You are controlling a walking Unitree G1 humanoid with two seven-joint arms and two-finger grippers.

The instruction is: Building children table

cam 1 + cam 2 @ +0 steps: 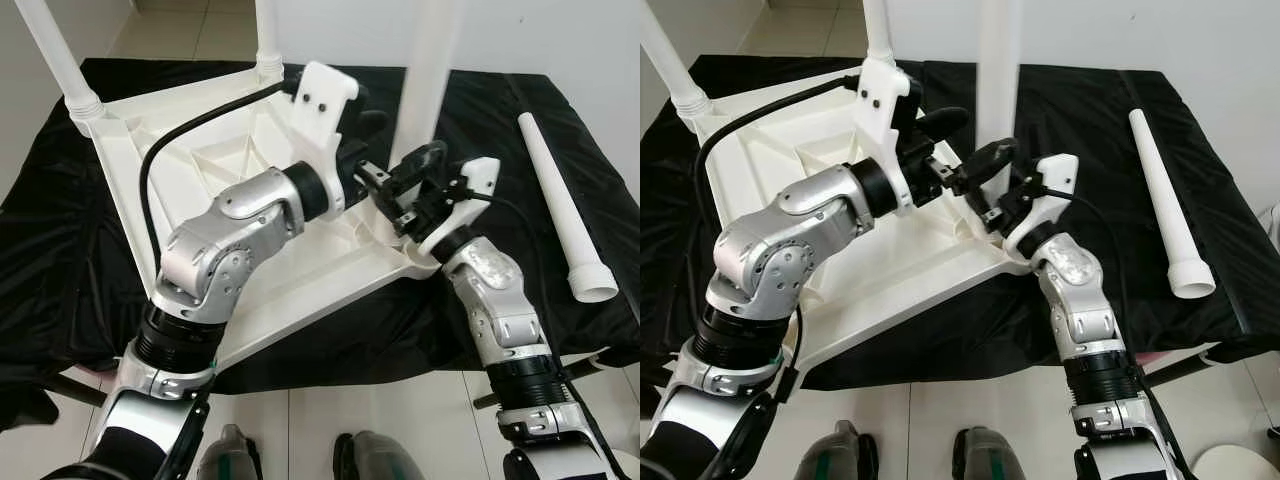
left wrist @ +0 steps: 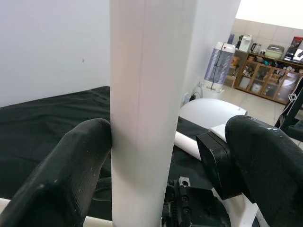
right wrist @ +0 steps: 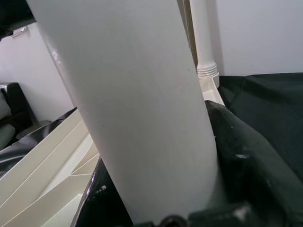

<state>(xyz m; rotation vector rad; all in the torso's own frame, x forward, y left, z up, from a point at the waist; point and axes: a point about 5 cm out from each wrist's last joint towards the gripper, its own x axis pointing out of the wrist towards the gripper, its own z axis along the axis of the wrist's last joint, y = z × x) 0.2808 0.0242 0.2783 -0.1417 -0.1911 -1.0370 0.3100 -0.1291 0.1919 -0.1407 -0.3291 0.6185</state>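
The white children's table top (image 1: 300, 290) lies upside down on a black cloth. One white leg (image 1: 432, 60) stands upright at its near right corner. My left gripper (image 1: 400, 140) is open around this leg. In the left wrist view one finger (image 2: 61, 170) touches the leg (image 2: 147, 113) and the other finger (image 2: 265, 161) stands apart from it. My right gripper (image 1: 410, 205) sits lower, at the foot of the leg by the corner socket, shut on it. In the right wrist view the leg (image 3: 137, 104) lies pressed against a finger (image 3: 251, 161).
Two more legs (image 1: 55, 50) (image 1: 268, 30) stand in the far corners of the table top. A loose leg (image 1: 560, 200) lies on the cloth (image 1: 60, 250) to the right, wide end toward me. Tiled floor and my feet lie below the front edge.
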